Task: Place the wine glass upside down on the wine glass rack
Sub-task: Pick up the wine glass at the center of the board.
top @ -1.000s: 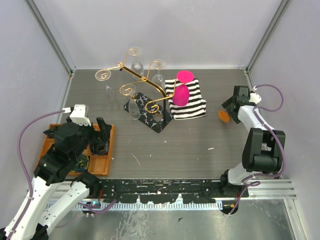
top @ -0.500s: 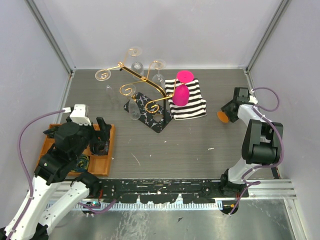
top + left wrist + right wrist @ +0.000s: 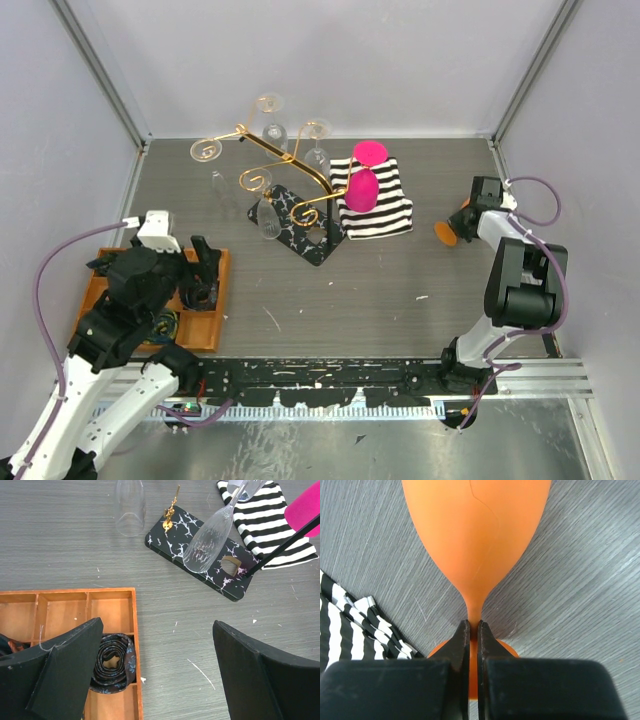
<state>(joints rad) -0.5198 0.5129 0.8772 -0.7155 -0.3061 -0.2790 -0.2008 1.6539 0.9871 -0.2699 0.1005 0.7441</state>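
Note:
An orange wine glass [image 3: 477,535] lies on the grey table at the right, just past the striped cloth's corner. My right gripper [image 3: 474,627] is shut on its thin stem, with the foot partly hidden behind the fingers. In the top view the wine glass [image 3: 446,232] sits left of the right gripper [image 3: 466,218]. The wine glass rack [image 3: 285,165], gold wire on a black marbled base [image 3: 172,535], stands at the back centre with clear glasses [image 3: 207,537] hanging on it. My left gripper [image 3: 160,675] is open over the tray edge, holding nothing.
A black-and-white striped cloth [image 3: 385,205] lies right of the rack, below a pink wine glass [image 3: 363,185] hanging on the rack. A wooden tray [image 3: 65,610] at the near left holds a rolled tie [image 3: 112,660]. A clear glass [image 3: 130,507] hangs on the left of the rack.
The right gripper has closed from wide open onto the orange glass's stem, after shifting slightly toward the glass. The left arm has not moved.

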